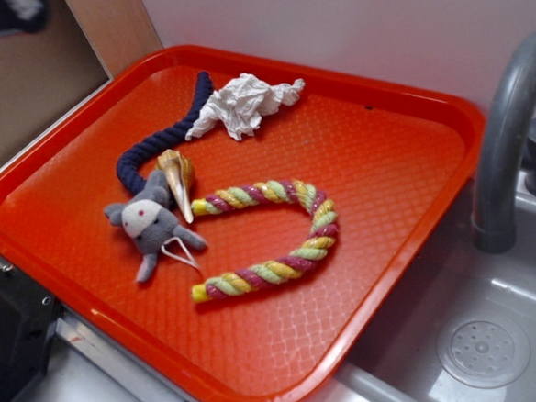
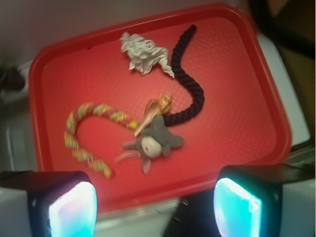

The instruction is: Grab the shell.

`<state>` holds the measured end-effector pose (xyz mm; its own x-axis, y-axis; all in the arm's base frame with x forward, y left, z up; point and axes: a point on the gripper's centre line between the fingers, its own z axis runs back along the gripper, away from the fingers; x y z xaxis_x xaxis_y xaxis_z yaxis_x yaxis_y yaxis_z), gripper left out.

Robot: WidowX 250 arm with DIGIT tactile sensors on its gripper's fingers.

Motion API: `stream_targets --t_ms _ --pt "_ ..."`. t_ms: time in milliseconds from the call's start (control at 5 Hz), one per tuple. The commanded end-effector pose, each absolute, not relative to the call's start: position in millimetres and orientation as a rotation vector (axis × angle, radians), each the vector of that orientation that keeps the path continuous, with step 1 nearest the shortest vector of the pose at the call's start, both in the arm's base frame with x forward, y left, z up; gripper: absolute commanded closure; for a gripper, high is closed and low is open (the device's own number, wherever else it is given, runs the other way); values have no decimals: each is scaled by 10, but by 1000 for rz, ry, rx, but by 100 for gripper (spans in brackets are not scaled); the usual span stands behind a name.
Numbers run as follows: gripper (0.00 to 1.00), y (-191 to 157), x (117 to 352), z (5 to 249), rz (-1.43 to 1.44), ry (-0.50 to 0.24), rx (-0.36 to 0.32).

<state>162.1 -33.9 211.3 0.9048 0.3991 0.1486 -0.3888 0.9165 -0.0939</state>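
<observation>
The shell (image 1: 176, 178) is a small tan-golden spiral cone with a cream point, lying on the red tray (image 1: 375, 157) between the grey plush mouse (image 1: 148, 226) and the dark blue rope (image 1: 158, 135). In the wrist view the shell (image 2: 157, 109) lies just above the mouse (image 2: 153, 140). My gripper (image 2: 155, 210) hovers high over the tray's near edge, open, with nothing between its glowing pads (image 2: 74, 210). The gripper only partly shows in the exterior view.
Crumpled white paper (image 1: 243, 103) lies at the tray's back. A multicoloured twisted rope (image 1: 280, 237) curves right of the shell. A grey faucet (image 1: 507, 138) and sink (image 1: 481, 347) stand to the right. A dark box (image 1: 11, 339) sits at the left front.
</observation>
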Motion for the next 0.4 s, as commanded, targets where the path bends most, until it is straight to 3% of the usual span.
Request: stream_targets --t_ms 0,200 --pt "0 -354 2003 1682 547 -215 20" --pt "0 -315 2119 1464 611 -217 31"
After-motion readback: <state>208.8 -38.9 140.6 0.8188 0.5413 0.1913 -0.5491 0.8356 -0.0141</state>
